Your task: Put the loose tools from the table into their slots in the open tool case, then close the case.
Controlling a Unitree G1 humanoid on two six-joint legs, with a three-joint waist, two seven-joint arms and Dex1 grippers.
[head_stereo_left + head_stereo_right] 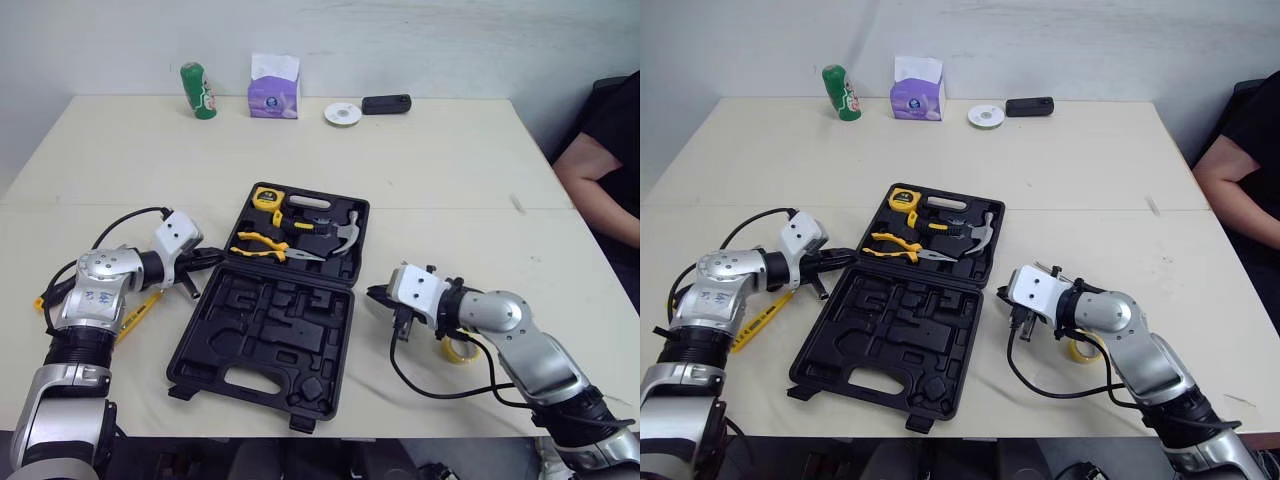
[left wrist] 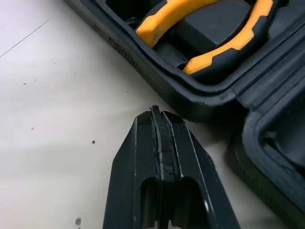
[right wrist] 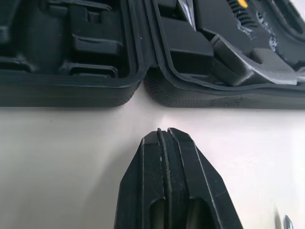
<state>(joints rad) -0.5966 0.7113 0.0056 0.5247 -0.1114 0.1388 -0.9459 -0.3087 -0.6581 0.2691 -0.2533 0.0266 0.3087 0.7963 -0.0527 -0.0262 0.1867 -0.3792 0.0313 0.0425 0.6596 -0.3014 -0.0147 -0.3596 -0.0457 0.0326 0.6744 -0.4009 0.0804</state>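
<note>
**Tools loose beside the open case**

Head view: the left end effector [image 1: 213,257], fingers together and empty, sits just beside the case [image 1: 260,340]. A yellow tool [image 1: 140,310] lies behind it on the table [image 1: 420,170]. The right end effector [image 1: 377,292], also pressed together and empty, has a tape roll [image 1: 455,350] behind it.

Left wrist view: pliers [image 2: 228,45] seated ahead.

Right wrist view: hammer [image 3: 257,67] seated ahead.

Gathering looks unfinished. Next, both arms should bring their shut fingers in against the sides of the case.
</note>
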